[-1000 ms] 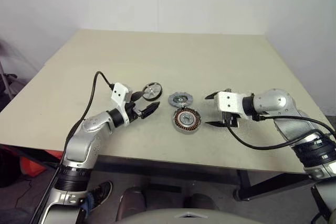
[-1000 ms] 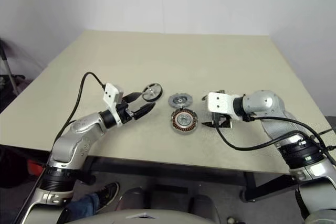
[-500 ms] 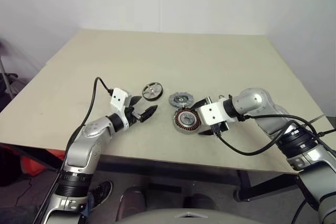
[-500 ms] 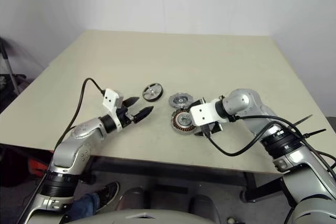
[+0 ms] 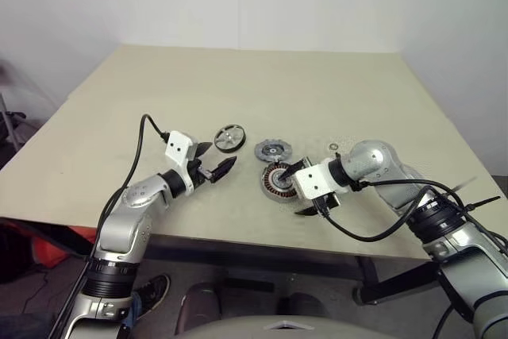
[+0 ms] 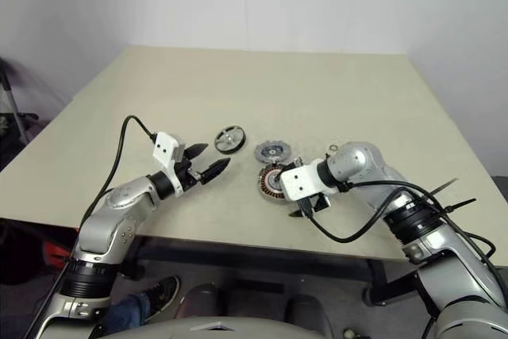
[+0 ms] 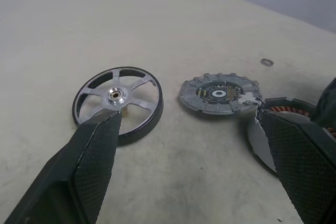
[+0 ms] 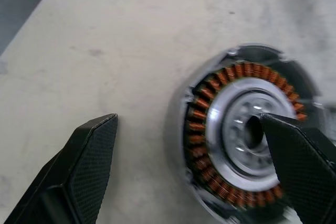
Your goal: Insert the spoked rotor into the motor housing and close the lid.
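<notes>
Now one spoked rotor [image 5: 229, 138], one lid [image 5: 272, 150], one motor housing [image 5: 278, 181]; both pincers released.

My fingers [image 7: 86, 177] have matt black, textured pads. The desk [image 7: 63, 24] looks matt beige, the spoked rotor [image 7: 118, 100] shiny metal, the motor housing [image 8: 247, 135] coppery inside.

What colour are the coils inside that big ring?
Copper-orange, circling the motor housing's pale hub; clearest in the right wrist view.

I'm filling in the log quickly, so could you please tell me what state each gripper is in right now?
Left gripper: open, holding nothing, near the spoked rotor.
Right gripper: open, holding nothing, over the motor housing.
</notes>
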Available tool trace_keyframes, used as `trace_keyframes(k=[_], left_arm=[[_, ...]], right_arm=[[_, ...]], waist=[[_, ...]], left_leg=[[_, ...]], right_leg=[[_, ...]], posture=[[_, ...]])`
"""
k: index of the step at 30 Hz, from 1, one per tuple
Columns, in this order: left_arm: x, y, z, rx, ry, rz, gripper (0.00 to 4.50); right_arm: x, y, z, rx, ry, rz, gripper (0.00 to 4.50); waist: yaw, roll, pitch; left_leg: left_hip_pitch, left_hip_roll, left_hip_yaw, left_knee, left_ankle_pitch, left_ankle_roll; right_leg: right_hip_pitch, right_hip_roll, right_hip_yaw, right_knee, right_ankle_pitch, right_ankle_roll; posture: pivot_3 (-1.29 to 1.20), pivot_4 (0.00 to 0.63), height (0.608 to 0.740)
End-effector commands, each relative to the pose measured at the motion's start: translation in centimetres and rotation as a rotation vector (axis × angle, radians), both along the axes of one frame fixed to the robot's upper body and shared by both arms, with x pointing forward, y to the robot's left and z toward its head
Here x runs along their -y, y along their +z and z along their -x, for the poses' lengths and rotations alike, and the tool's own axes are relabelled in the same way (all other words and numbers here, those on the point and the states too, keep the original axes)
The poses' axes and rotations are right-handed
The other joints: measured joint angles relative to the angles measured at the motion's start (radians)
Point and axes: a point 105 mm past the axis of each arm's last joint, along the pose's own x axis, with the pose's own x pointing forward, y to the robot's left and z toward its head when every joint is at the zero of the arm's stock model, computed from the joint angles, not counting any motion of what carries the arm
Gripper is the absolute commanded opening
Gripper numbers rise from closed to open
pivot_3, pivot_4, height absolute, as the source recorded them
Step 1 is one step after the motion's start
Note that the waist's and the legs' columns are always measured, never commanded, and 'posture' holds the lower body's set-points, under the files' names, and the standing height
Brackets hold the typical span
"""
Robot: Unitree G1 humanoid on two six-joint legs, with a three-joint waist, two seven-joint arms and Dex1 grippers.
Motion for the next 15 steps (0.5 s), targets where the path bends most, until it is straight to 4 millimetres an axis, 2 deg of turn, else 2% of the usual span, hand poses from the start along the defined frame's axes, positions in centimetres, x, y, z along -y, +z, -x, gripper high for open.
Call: trace_keyframes(k=[1,6,9,11,15], left_arm=[[-0.02,1.41,-0.1,0.064,0.003,0.001,4.47],[-0.06,1.4,0.17,0.065,0.008,-0.001,4.47],[-0.06,1.33,0.28,0.064,0.015,-0.002,4.5],[-0.1,1.31,0.31,0.064,0.018,-0.003,4.5],[-0.18,1.25,0.33,0.063,0.022,-0.004,4.5]], right_arm=[[0.08,0.46,-0.44,0.014,0.019,0.013,4.5],[0.32,0.11,-0.68,0.003,0.022,0.031,4.5],[0.33,0.07,-0.83,0.002,0.025,0.035,3.91],[0.17,0.14,-1.03,0.021,0.032,0.032,3.27],[-0.05,0.16,-1.32,0.025,0.023,0.022,3.27]], waist=[[0.0,0.0,0.0],[-0.001,0.0,0.0],[-0.001,0.0,0.0],[0.001,0.0,0.0],[-0.001,0.0,0.0]], left_leg=[[0.0,0.0,0.0,0.0,0.0,0.0],[0.0,0.0,0.0,0.0,0.0,0.0],[0.0,0.0,0.0,0.001,0.0,0.0],[0.0,0.0,0.0,0.001,0.0,0.0],[0.0,0.0,0.0,0.002,0.0,0.0]], right_leg=[[0.0,0.0,0.0,0.0,0.0,0.0],[0.0,0.0,0.0,0.0,0.0,0.0],[0.0,0.0,0.0,0.001,0.0,0.0],[0.0,0.0,0.0,0.001,0.0,0.0],[0.0,0.0,0.0,0.001,0.0,0.0]], posture=[[0.0,0.0,0.74],[0.0,0.0,0.74],[0.0,0.0,0.74],[0.0,0.0,0.74],[0.0,0.0,0.74]])
